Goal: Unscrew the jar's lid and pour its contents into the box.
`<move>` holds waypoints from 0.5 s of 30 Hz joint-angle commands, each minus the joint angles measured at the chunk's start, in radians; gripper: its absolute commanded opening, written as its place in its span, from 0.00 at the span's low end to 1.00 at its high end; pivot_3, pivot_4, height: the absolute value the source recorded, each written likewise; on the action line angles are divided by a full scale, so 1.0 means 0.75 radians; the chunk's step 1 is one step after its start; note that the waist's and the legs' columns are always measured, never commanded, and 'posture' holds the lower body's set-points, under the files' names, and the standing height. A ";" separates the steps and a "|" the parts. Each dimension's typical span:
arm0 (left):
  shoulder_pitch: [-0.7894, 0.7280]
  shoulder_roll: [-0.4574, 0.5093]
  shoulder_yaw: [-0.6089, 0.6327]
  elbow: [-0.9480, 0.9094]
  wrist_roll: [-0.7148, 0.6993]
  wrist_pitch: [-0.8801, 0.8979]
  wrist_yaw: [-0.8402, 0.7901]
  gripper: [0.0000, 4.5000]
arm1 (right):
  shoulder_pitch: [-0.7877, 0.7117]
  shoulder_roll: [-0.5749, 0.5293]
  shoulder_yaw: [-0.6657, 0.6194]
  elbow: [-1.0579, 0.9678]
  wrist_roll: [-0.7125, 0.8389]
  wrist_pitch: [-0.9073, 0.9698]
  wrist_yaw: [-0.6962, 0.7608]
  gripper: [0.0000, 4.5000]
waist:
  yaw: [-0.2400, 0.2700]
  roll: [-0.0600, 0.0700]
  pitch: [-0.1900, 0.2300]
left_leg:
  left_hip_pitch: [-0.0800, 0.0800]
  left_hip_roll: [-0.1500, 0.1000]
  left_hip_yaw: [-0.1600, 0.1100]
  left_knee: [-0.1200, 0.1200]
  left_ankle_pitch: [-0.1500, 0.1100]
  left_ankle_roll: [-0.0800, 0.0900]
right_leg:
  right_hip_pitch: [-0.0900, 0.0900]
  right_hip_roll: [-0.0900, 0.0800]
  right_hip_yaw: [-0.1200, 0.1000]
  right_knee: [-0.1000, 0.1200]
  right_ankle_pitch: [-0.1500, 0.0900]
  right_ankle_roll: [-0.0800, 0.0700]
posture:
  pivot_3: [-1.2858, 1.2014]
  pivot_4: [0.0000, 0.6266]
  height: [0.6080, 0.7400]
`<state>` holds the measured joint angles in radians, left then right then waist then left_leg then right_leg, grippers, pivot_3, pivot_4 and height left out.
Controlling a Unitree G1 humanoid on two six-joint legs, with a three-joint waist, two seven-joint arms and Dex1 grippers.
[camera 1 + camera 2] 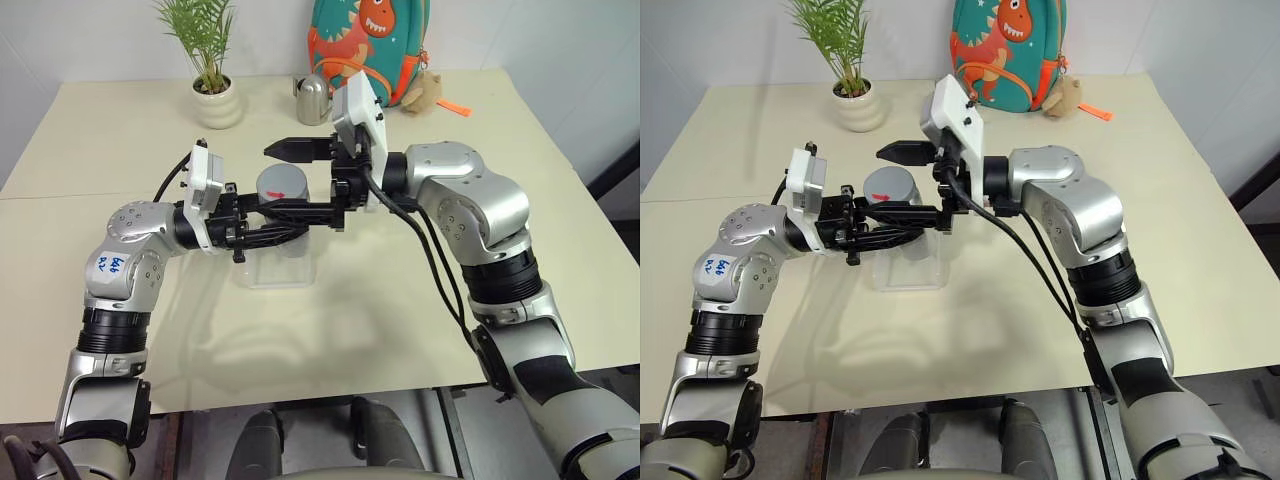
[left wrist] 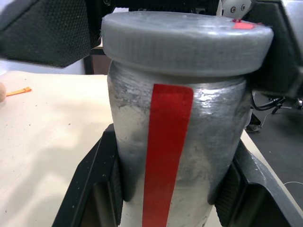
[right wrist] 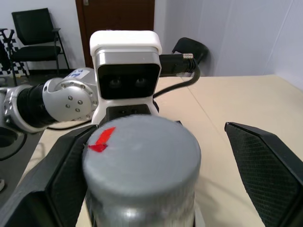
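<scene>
Above the middle of the desk (image 1: pixel 400 330), the left gripper (image 1: pixel 285 226) is clamped on the jar (image 2: pixel 189 156), holding it upright in the air. Its two black fingers (image 2: pixel 94 184) press the jar's silvery sides, and a red stripe runs down the side between them. The grey lid (image 1: pixel 282 184) sits on top of the jar, marked with a small red patch. The right gripper (image 3: pixel 156 165) reaches in level from the opposite side with its jaws spread wide, one finger on each side of the lid, apart from it. Directly below the jar, the clear box (image 1: pixel 276 272) rests on the desk. Along the far edge stand a potted plant (image 1: pixel 212 70), a silver watering can (image 1: pixel 312 100) and a dinosaur backpack (image 1: pixel 370 45).
</scene>
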<state>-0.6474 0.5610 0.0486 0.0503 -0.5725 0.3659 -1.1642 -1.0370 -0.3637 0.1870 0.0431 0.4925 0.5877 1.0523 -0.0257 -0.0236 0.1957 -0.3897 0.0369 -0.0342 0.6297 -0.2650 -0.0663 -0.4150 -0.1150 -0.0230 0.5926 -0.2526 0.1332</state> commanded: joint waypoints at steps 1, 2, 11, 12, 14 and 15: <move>0.021 0.015 0.012 -0.079 -0.019 -0.013 -0.028 0.43 | -0.024 -0.108 -0.141 0.048 -0.007 -0.053 0.012 0.99 | 0.001 0.000 0.000 | 0.000 0.000 0.000 0.000 0.000 0.000 | 0.000 0.000 0.000 0.000 0.000 0.000 | 0.52 0.24 1.00; 0.023 0.017 0.013 -0.079 -0.020 -0.013 -0.028 0.43 | -0.019 -0.129 -0.151 0.056 -0.003 -0.055 0.019 0.99 | 0.001 0.000 0.000 | 0.000 0.000 0.000 0.000 0.000 0.000 | 0.000 0.000 0.000 0.000 0.000 0.000 | 0.52 0.24 1.00; 0.052 0.038 0.029 -0.085 -0.009 -0.009 -0.033 0.43 | 0.096 -0.258 -0.216 -0.033 0.075 0.010 0.101 0.99 | 0.001 0.000 0.000 | 0.000 0.000 0.001 0.000 0.000 0.000 | 0.000 0.000 0.001 -0.001 0.000 0.000 | 0.52 0.24 1.00; 0.048 0.040 0.029 -0.080 -0.005 -0.009 -0.033 0.43 | 0.102 -0.255 -0.216 -0.053 0.093 0.025 0.108 0.99 | -0.003 0.000 0.000 | 0.000 0.000 0.002 0.000 0.000 0.000 | 0.000 0.000 0.001 -0.001 0.000 0.000 | 0.52 0.24 1.00; 0.038 0.040 0.027 -0.068 0.003 -0.009 -0.029 0.43 | 0.105 -0.237 -0.211 -0.095 0.123 0.046 0.111 0.99 | -0.005 0.001 0.000 | 0.001 0.000 0.003 0.000 0.000 0.000 | 0.000 0.000 0.003 0.000 0.000 0.001 | 0.52 0.24 1.00; 0.033 0.041 0.024 -0.064 0.007 -0.009 -0.027 0.43 | 0.102 -0.219 -0.206 -0.119 0.139 0.060 0.103 0.99 | -0.004 0.001 0.000 | 0.001 0.000 0.003 0.000 0.000 0.000 | 0.000 0.000 0.003 0.000 0.000 0.001 | 0.52 0.24 1.00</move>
<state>-0.6106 0.5770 0.0579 0.0163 -0.5720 0.3677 -1.1840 -0.9403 -0.5411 0.0527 0.0185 0.5573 0.6215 1.1289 -0.0287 -0.0232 0.1959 -0.3887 0.0371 -0.0317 0.6296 -0.2652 -0.0660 -0.4153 -0.1148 -0.0209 0.5927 -0.2524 0.1336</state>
